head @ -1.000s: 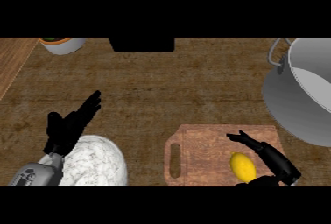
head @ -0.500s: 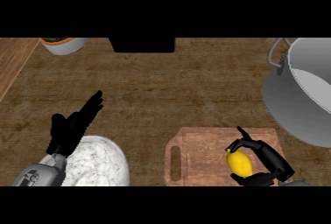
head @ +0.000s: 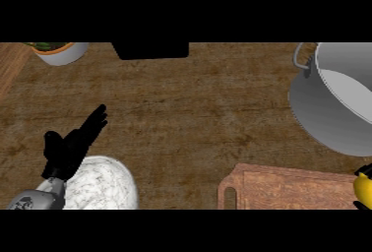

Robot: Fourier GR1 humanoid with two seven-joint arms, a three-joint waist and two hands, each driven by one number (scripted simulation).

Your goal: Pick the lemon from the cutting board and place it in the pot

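The yellow lemon [head: 363, 189] shows at the right edge of the head view, over the right end of the wooden cutting board [head: 291, 189]. Only bits of my right hand [head: 361, 172] show, black fingers above and below the lemon, curled round it. The big grey pot [head: 338, 106] stands beyond the board at the upper right, its mouth partly cut off by the edge. My left hand [head: 71, 143] rests open at the left, fingers up, far from the board.
A white marbled plate [head: 102, 184] lies under my left forearm at the lower left. A small plant pot [head: 59, 52] stands at the back left, and a black object [head: 151, 49] sits at the back middle. Brown counter lies between the plate and the board.
My right hand and the lemon have moved right to the view's edge. The cutting board has slid right and nearer. The left hand has not moved.
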